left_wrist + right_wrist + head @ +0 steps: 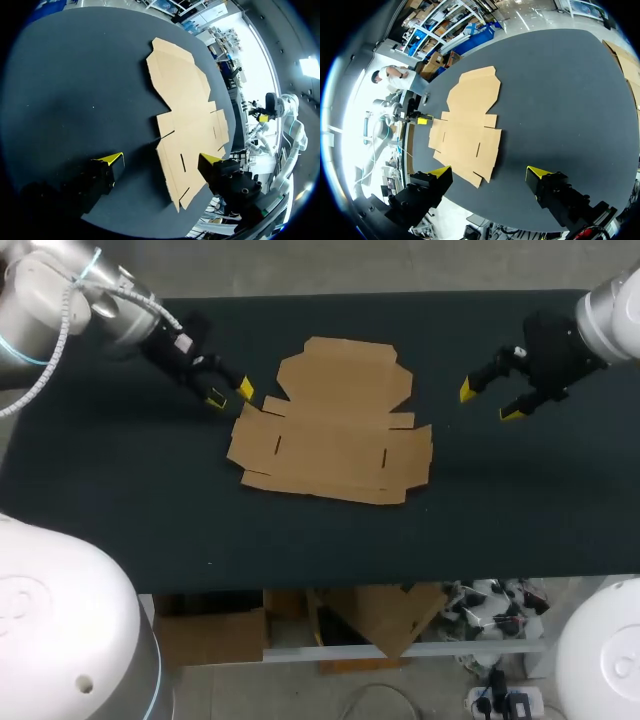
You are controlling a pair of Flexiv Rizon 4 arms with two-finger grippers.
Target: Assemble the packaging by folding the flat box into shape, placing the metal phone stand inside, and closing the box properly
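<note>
Nothing done yet: cardboard box blank (335, 425) flat, ctr frame on surface (120, 500). My left end effector (229, 393) upper left, right end effector (490, 402) upper right; both spread wide, empty. Phone stand not seen. Fold, load, close all remain.

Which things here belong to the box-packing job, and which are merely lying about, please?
For the job:
- flat cardboard box, lying unfolded
- left gripper, open, beside it
- right gripper, open, farther off

Not the job's:
- dark table, merely bearing the box

The metal phone stand shows in no view.
</note>
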